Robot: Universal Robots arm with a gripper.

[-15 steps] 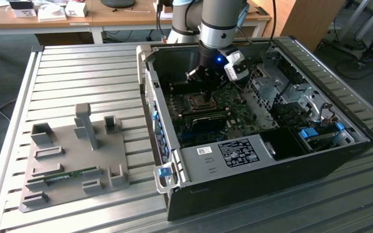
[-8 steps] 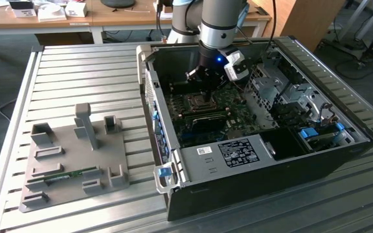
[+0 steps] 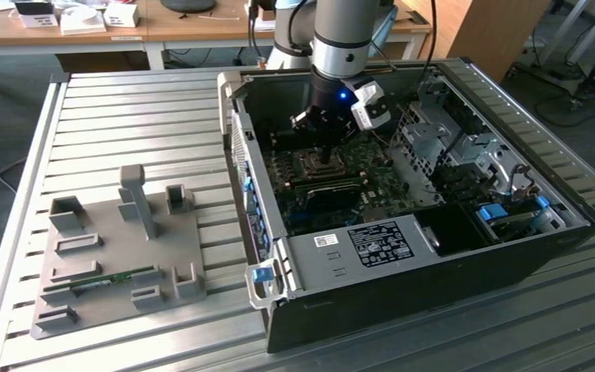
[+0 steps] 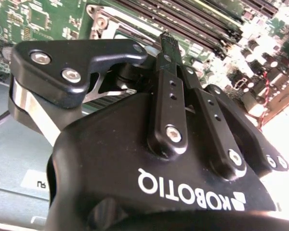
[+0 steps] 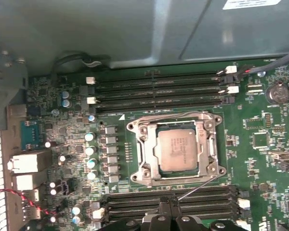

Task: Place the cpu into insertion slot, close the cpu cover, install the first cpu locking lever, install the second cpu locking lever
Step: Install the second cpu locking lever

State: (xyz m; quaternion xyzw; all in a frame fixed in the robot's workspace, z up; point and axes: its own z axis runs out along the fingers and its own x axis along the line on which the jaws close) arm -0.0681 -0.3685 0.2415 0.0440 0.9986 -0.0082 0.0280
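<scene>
Already the cpu (image 5: 177, 147) sits in the insertion slot (image 5: 145, 171) under the lowered cpu cover (image 5: 208, 142), while the pincer (image 5: 169, 211), fingers pressed together and empty, stands beside a thin locking lever (image 5: 198, 186).

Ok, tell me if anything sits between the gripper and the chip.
The thin locking lever and the edge of the socket's metal frame do. In the first wrist view the gripper hangs over the memory slots beside the socket; the chip sits there under its metal frame.

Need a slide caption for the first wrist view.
CPU seated in socket under closed cover, gripper at a thin locking lever.
</scene>
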